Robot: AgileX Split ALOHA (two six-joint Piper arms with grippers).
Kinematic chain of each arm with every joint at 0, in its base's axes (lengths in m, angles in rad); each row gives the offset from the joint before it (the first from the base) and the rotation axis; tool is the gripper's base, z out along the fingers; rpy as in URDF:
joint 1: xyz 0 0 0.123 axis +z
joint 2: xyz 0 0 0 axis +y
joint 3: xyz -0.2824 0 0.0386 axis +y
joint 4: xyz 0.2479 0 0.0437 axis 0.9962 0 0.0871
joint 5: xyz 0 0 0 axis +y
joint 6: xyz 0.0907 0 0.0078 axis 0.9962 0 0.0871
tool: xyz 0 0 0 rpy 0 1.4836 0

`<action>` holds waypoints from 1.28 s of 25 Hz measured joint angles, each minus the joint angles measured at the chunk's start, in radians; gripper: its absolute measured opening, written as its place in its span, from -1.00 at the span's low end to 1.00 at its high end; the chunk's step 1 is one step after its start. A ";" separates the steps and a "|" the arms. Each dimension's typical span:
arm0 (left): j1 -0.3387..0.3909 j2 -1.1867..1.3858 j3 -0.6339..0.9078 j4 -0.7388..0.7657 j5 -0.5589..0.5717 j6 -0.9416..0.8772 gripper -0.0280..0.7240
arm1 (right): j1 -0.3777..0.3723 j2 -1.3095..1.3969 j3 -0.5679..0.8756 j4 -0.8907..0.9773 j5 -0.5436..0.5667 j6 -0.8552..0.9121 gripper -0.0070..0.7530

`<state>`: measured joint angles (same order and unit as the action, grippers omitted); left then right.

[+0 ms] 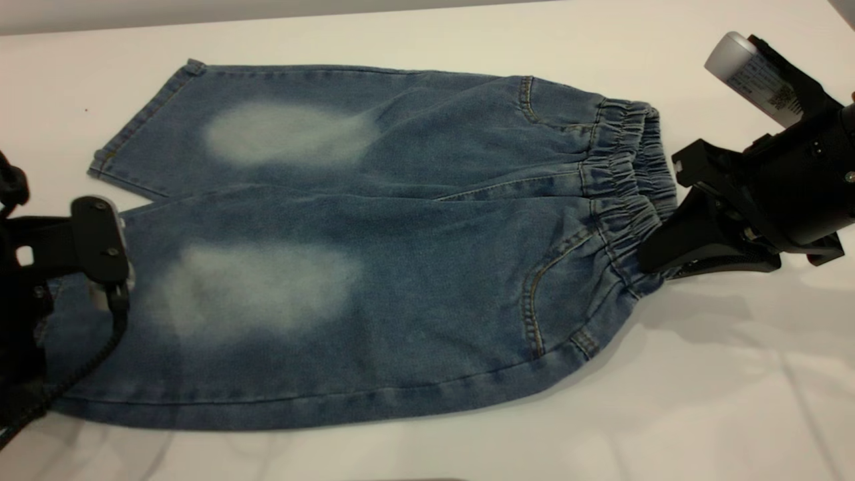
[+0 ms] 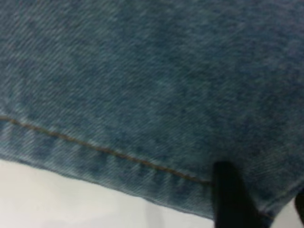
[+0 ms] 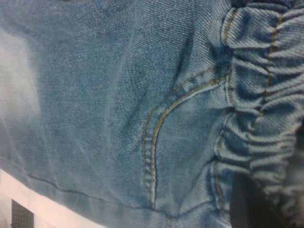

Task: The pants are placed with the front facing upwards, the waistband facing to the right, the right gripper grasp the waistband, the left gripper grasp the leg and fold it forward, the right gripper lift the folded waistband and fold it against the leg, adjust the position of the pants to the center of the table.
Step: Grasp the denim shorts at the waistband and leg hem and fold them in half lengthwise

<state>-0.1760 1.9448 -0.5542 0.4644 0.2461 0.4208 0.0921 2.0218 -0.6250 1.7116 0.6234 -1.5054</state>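
The pants (image 1: 374, 267) lie flat on the white table (image 1: 735, 401), front up, with both faded knee patches showing. Their ruffled waistband (image 1: 634, 180) points right. My right gripper (image 1: 651, 260) is at the near end of the waistband (image 3: 266, 118), shut on the puckered band, and that corner sits slightly raised. The left arm (image 1: 93, 240) hangs over the hem of the near leg (image 1: 87, 347). In the left wrist view the left gripper (image 2: 262, 179) is closing on the stitched hem (image 2: 118, 156), with one black finger (image 2: 228, 194) on top of the cloth.
The far leg (image 1: 267, 133) lies flat and untouched. Bare tabletop surrounds the pants on the near and far sides. A curved pocket seam (image 3: 156, 142) sits beside the held band.
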 joint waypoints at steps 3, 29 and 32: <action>0.007 0.000 -0.001 0.001 -0.001 -0.002 -0.51 | 0.000 -0.002 0.000 -0.005 0.020 0.000 -0.85; 0.007 -0.574 0.017 -0.160 0.271 0.018 -0.66 | 0.000 -0.394 0.085 -0.454 0.107 0.442 -0.85; 0.007 -0.685 0.025 -0.166 0.311 0.026 -0.66 | 0.000 -0.464 0.112 -0.462 0.143 0.479 -0.85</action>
<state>-0.1687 1.2595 -0.5296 0.2981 0.5575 0.4471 0.0921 1.5577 -0.5129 1.2495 0.7663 -1.0262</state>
